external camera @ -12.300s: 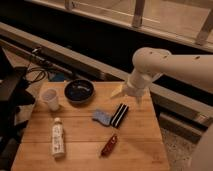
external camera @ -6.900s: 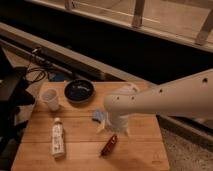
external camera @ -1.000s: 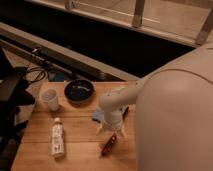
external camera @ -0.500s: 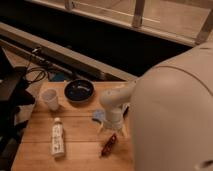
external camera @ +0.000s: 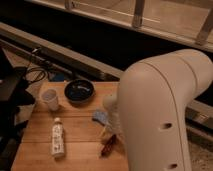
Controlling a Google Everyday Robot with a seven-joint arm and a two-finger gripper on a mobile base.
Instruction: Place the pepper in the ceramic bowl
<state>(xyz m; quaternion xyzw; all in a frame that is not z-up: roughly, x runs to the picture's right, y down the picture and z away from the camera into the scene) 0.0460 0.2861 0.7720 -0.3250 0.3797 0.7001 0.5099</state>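
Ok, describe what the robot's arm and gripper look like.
The arm is a bulky, rounded, off-white shell with small dark round holes on its side. No cables or lettering show. The gripper, equally pale, sits just above the pepper on the wooden table.

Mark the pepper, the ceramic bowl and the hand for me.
pepper [external camera: 107, 147]: camera view, middle of its red body.
ceramic bowl [external camera: 79, 101]: camera view, near rim.
hand [external camera: 109, 133]: camera view, fingertip end, at the pepper's upper end.
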